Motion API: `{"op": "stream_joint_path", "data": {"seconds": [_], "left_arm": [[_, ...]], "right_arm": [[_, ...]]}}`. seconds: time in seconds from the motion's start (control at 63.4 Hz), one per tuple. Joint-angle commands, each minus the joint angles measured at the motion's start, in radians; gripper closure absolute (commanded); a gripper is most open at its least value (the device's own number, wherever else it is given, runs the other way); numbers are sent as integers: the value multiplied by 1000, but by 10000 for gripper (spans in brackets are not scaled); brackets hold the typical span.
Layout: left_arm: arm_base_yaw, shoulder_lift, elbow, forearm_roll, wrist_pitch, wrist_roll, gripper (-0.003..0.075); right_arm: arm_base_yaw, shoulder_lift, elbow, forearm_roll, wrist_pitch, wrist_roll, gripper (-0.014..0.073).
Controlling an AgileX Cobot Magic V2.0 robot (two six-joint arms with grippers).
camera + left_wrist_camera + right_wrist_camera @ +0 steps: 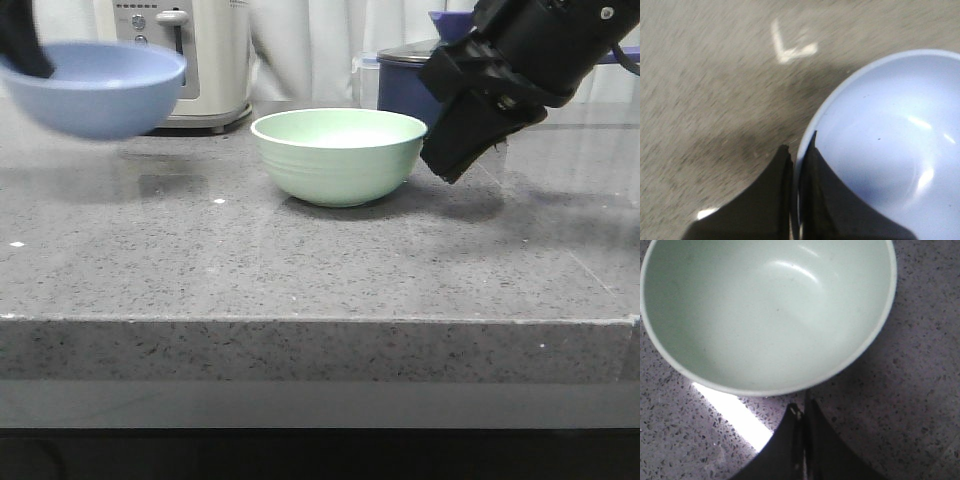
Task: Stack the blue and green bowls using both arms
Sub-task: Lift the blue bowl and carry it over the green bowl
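We see the left gripper clamped on the blue bowl's rim, held above the counter's left edge; the right gripper, fingers together, hovers beside the green bowl mid-counter.

No legible text, brand, or number appears in any view.

The toaster, behind the blue bowl in the front view, carries a control panel with small printed markings beside its buttons; these are too small to read.

One sign is present: a white L-shaped mark on the table, just beside the blue bowl's rim in the left wrist view. It is blurred and carries no characters.

The green bowl, the blue bowl and both claws bear no visible labels.
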Motion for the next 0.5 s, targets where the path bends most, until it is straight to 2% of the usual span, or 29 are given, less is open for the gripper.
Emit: {"op": "stream_joint_path", "data": {"seconds": [0.0, 0.489], "left_arm": [[-52, -50, -83, -26, -45, 4, 740], [-309, 139, -339, -39, 12, 4, 740]], "right_arm": [[-2, -34, -22, 24, -35, -9, 658], [-2, -34, -22, 24, -35, -9, 658]]}}
